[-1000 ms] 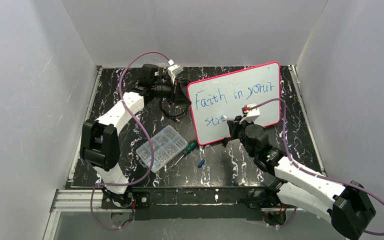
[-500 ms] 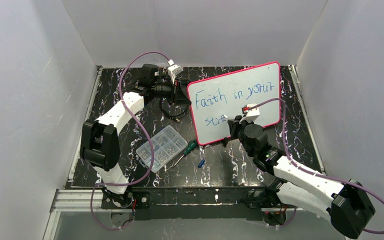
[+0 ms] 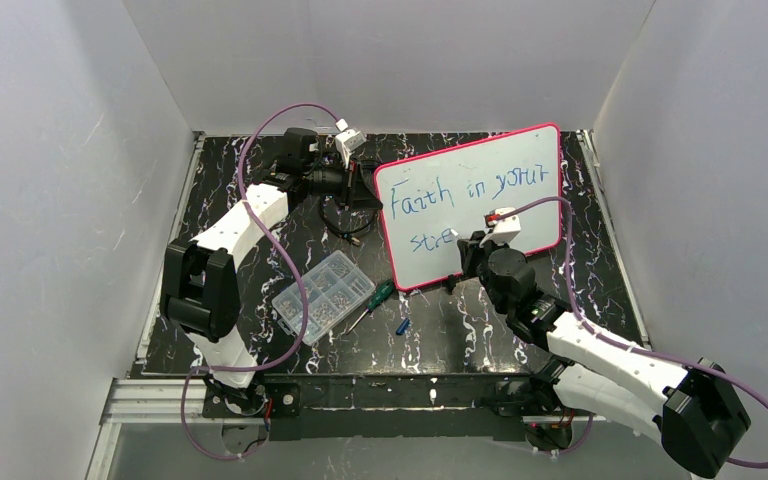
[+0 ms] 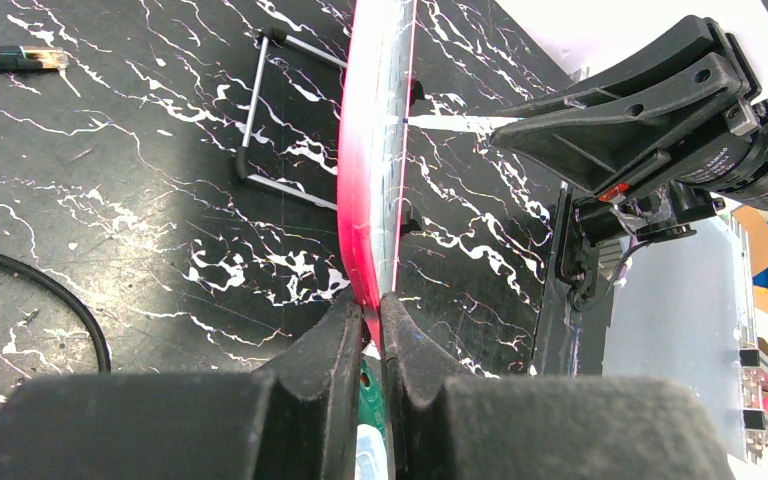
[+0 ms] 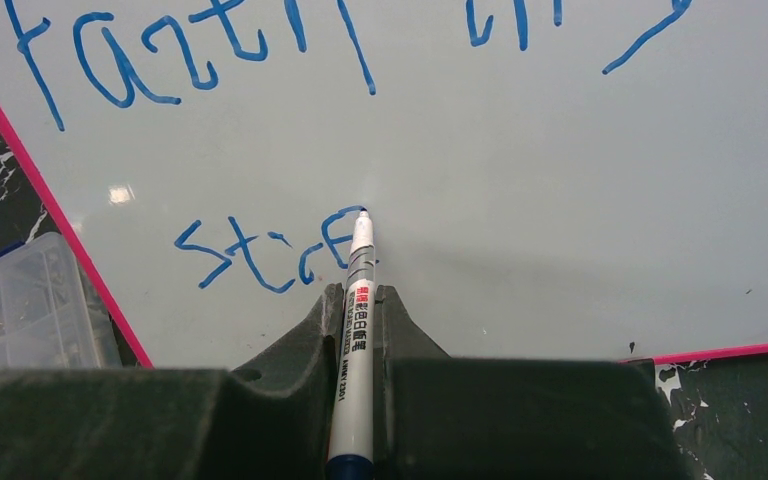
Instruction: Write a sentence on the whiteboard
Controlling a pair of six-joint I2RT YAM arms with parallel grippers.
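The whiteboard (image 5: 560,200) looks glossy and smooth, the box (image 3: 322,296) clear plastic.

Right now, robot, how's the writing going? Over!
Left gripper shut on the edge of the whiteboard. Right gripper shut on the marker, tip on the board. Sentence reads "Faith in your stre", unfinished. Board bare ahead of the tip.

A black marble-patterned tabletop (image 3: 460,335) carries a clear plastic compartment box (image 3: 323,296) near left. A green-handled screwdriver (image 3: 372,304) lies just right of it, with a small blue piece (image 3: 402,326) beside that. A black cable (image 3: 345,228) lies farther back. The glossy pink-framed whiteboard (image 3: 430,265) rests tilted on its near edge.
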